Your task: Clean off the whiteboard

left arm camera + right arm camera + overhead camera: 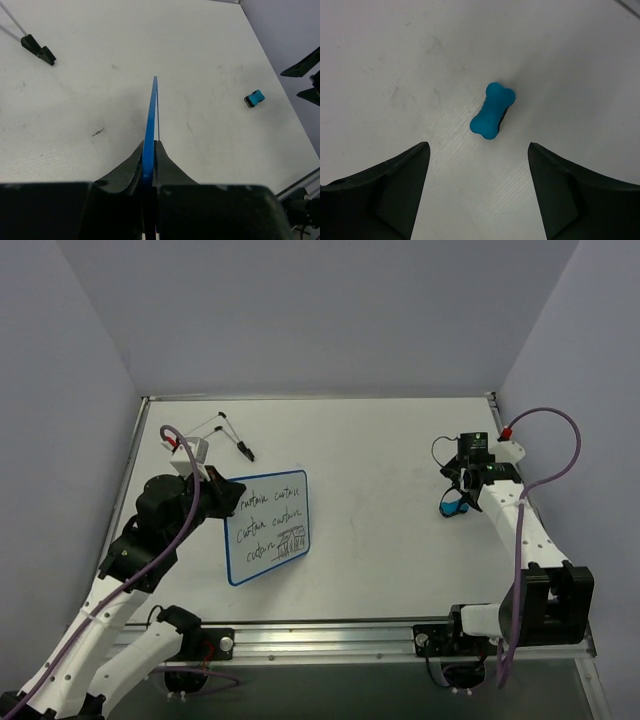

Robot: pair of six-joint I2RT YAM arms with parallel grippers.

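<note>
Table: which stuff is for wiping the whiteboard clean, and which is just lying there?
For the job:
- whiteboard, black writing on it, its edge pinched in the left hand
- blue eraser, lying on the table below the open fingers of the right hand, not touched

Just lying about:
- black clip on thin white rods, at the far left

Overhead camera, behind my bases, takes in the whole bench (380, 445); left wrist sights low along the whiteboard (150, 120), right wrist looks close down. All share the blue eraser (492, 111).
</note>
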